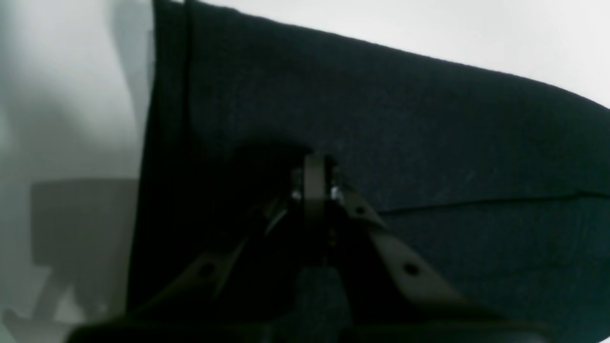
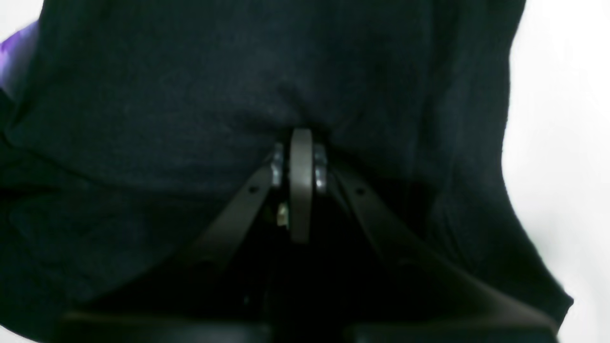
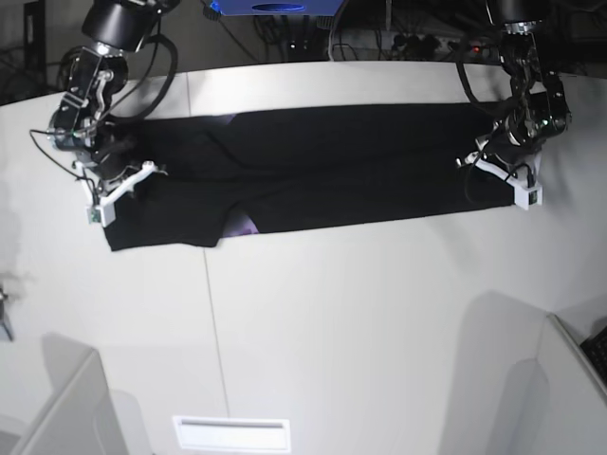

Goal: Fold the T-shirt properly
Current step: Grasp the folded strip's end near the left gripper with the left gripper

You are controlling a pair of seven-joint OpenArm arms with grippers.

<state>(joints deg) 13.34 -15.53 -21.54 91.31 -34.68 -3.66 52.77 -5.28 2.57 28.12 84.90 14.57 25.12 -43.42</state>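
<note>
The black T-shirt (image 3: 322, 171) lies stretched as a long band across the far part of the white table (image 3: 360, 322), plain side up. A bit of purple print peeks out at its front edge (image 3: 243, 226) and in the right wrist view (image 2: 18, 52). My left gripper (image 3: 500, 169) is at the shirt's right end, its fingers closed together on the black cloth (image 1: 314, 174). My right gripper (image 3: 116, 188) is at the shirt's left end, also closed on the cloth (image 2: 301, 143). The sun face is hidden.
The table's back edge (image 3: 379, 68) runs close behind the shirt, with cables and a blue object (image 3: 275, 8) beyond it. Grey partitions stand at the front left (image 3: 57, 417) and front right (image 3: 569, 398). A white slotted plate (image 3: 230, 433) lies near the front edge.
</note>
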